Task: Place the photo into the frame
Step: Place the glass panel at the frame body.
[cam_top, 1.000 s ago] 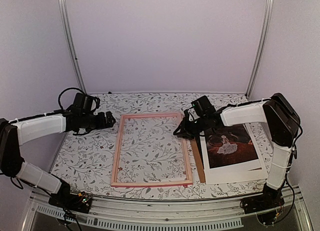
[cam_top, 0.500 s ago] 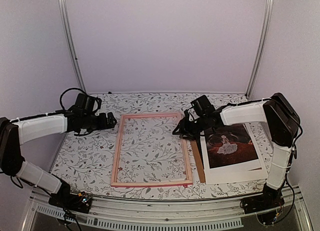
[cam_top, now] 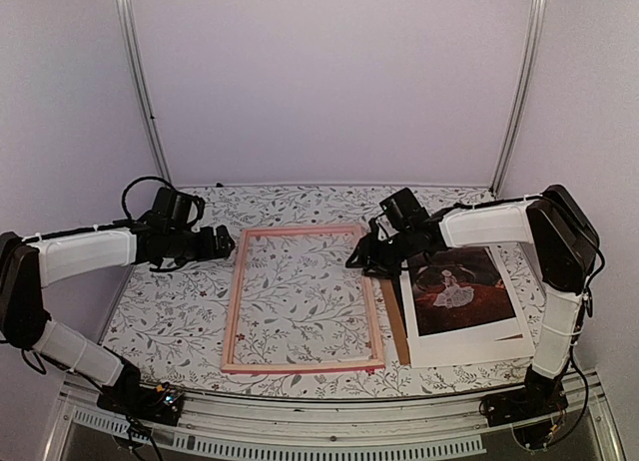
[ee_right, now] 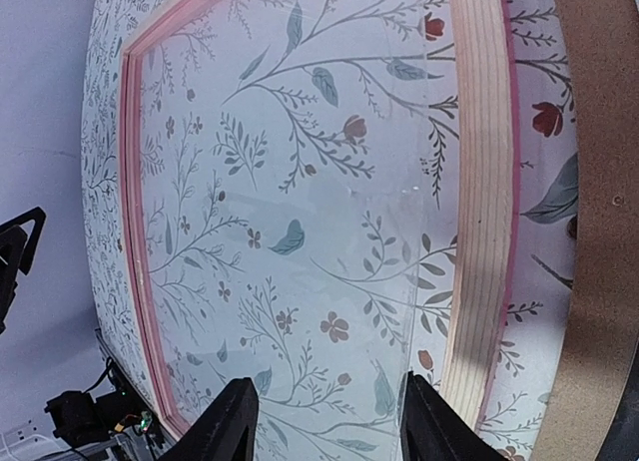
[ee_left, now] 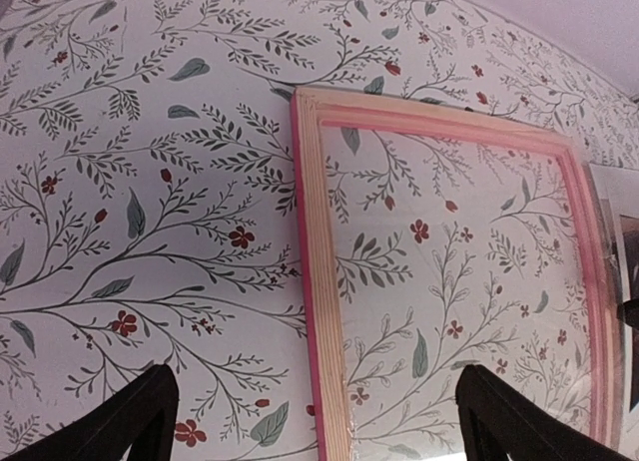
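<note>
Two pincers: both stand apart with nothing between the fingers. The right pincer (ee_right: pixel 324 421) has spread wider over the last second. The left pincer (ee_left: pixel 319 426) was already wide.
Right pincer place: low over the frame (cam_top: pixel 232 311), above its right rail at about two o'clock.
Left pincer place: just outside the frame's ten o'clock corner, a little nearer than a second ago.
Meaning: the right arm has probably let go after settling the frame, which now lies flat and free to be loaded.
Photo: the photo (cam_top: pixel 459 291) lies at three o'clock of the frame, apart from it, on a white mat board (cam_top: pixel 469 349). It is untouched, so the main step is not yet done.
Between them: a strip of brown hardboard backing (cam_top: pixel 396 321) lies just beside the right rail.
Wrist views only: a sheen and a sheet edge suggest a clear pane (ee_right: pixel 300 212) in the frame, and the rail's ridged pale wood shows.
Top view only: both arms and the photo appear together on the floral worktop (cam_top: pixel 170 301).
</note>
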`<state>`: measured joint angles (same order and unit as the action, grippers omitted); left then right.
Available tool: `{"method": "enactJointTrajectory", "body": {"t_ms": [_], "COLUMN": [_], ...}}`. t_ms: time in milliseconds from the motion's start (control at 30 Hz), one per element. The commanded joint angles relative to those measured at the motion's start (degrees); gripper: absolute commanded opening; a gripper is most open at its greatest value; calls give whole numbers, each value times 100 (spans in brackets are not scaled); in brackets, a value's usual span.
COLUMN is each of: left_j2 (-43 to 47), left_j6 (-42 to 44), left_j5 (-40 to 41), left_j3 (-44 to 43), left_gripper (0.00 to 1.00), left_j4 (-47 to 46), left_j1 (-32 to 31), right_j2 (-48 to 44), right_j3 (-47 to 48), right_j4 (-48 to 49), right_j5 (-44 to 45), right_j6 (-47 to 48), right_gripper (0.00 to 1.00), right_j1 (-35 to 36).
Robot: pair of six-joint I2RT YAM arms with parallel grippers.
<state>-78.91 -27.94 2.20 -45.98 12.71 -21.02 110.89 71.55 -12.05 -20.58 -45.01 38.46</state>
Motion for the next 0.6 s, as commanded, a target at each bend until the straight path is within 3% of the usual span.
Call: {"method": "enactJointTrajectory", "body": {"t_ms": [0, 567], "left_j2": [-54, -79], "left_j6": [-1, 21], "left_j5": [68, 97], "left_j3": [-49, -39], "left_gripper": [100, 100], "left_j4": [-109, -104], "left_j1": [-72, -105], "right_j2": [60, 104], "right_j3": [204, 231], "right_j4": [-118, -323], "right_j5": [185, 312], "right_j6": [105, 211], "right_gripper": [51, 52], "right_j1": [-5, -5]}}
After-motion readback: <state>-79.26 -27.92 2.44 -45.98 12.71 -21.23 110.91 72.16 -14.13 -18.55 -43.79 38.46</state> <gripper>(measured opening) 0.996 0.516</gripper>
